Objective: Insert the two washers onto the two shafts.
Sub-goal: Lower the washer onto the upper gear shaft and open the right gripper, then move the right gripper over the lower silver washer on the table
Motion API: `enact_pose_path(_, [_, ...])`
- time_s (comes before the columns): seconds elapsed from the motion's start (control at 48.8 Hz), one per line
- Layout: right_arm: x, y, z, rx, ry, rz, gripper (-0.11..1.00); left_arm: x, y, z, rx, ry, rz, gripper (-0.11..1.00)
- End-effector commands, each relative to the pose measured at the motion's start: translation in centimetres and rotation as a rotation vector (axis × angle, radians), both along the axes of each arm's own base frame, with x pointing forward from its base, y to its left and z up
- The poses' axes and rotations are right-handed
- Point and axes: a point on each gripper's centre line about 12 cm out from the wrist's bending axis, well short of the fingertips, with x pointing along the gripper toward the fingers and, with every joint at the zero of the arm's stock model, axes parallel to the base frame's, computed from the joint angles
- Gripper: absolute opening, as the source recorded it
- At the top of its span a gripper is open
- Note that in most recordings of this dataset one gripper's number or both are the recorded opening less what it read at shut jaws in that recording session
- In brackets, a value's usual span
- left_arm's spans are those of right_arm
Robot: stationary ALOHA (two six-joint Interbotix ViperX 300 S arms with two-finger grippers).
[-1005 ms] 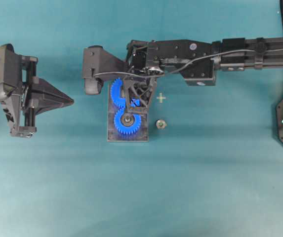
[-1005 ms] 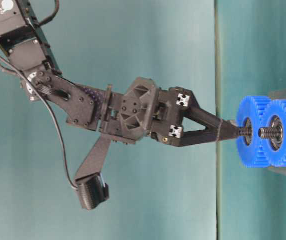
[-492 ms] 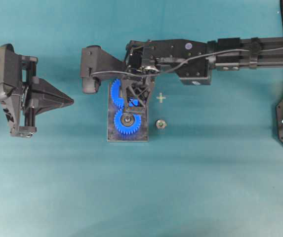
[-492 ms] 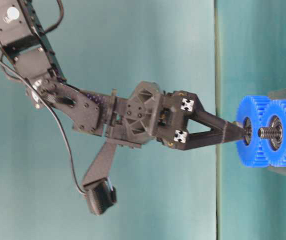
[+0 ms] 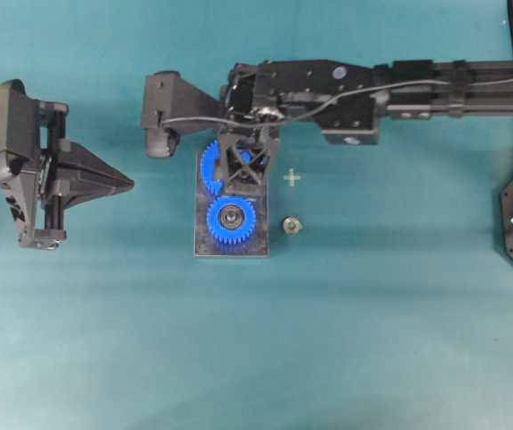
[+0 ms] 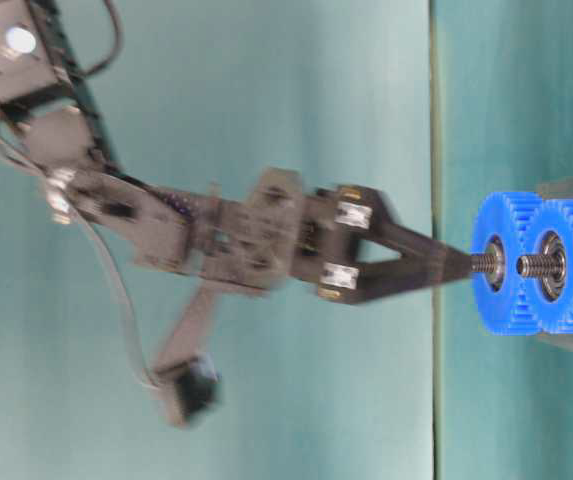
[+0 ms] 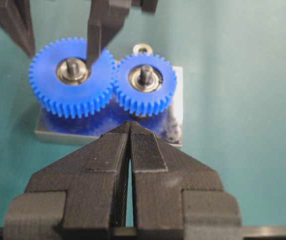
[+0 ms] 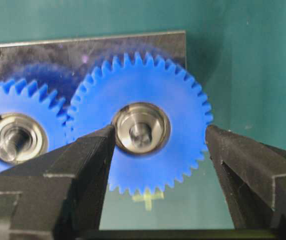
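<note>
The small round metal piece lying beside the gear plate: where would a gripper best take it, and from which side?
Probably across its outer rim, coming straight down from above. The small round metal piece lies flat on the table, low and round, apart from the gear plate, so fingers can straddle it there.

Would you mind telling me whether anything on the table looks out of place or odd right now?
One small metal ring lies loose on the table beside the base plate, apart from the two blue gears. Otherwise nothing looks askew, spilled or damaged.
</note>
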Motion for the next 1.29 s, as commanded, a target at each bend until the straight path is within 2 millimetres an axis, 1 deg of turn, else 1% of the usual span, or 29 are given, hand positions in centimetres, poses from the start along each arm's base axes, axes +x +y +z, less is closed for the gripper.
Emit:
enact_pose_path(0.0, [-1.0,0.2,4.2,-0.005,-0.077,-0.011,0.78,0.2,0.0,0.7,0.002,-0.026,0.001,0.0])
enact_pose_path(0.103, [-2.5,0.7,5.5,-0.006,-0.089,-0.007,0.78,0.2,0.0,0.8,0.002,-0.029,0.001,0.0])
enact_pose_path(0.164, [-3.4,1.1,5.9,-0.007,-0.092,0.0,0.78,0.2,0.0,0.7,0.003,-0.026,0.0,0.0])
enact_pose_path(0.328, [-6.4,2.9,5.4,0.007,-0.095,0.004,0.78,0.2,0.0,0.7,0.002,-0.028,0.001,0.0])
enact_pose_path(0.431, [-8.1,3.9,5.0,0.021,-0.143,-0.018,0.78,0.2,0.0,0.7,0.002,-0.028,0.001,0.0])
enact_pose_path(0.513, [-9.5,4.6,4.3,0.042,-0.207,-0.046,0.78,0.2,0.0,0.7,0.002,-0.028,0.001,-0.01])
enact_pose_path(0.595, [-10.4,5.2,3.0,0.071,-0.271,-0.082,0.78,0.3,0.0,0.7,0.002,-0.026,0.001,0.0])
enact_pose_path(0.677, [-11.2,5.8,1.1,0.095,-0.302,-0.108,0.78,0.3,0.0,0.7,0.002,-0.026,0.001,0.0])
enact_pose_path(0.738, [-11.7,6.3,-0.9,0.116,-0.3,-0.132,0.78,0.3,0.0,0.7,0.002,-0.026,0.001,0.0])
enact_pose_path(0.82, [-11.6,6.8,-2.4,0.139,-0.293,-0.153,0.78,0.3,0.0,0.8,0.002,-0.028,0.001,0.0])
enact_pose_path(1.025, [-10.3,7.7,-5.8,0.141,-0.224,-0.145,0.78,0.4,0.0,0.8,0.002,-0.029,0.001,0.0])
enact_pose_path(1.148, [-9.2,7.8,-7.1,0.139,-0.198,-0.143,0.78,0.4,0.0,0.8,0.002,-0.029,0.001,0.0])
enact_pose_path(1.272, [-8.3,7.8,-7.4,0.137,-0.2,-0.14,0.77,0.4,0.0,0.8,-0.008,-0.029,0.005,0.0])
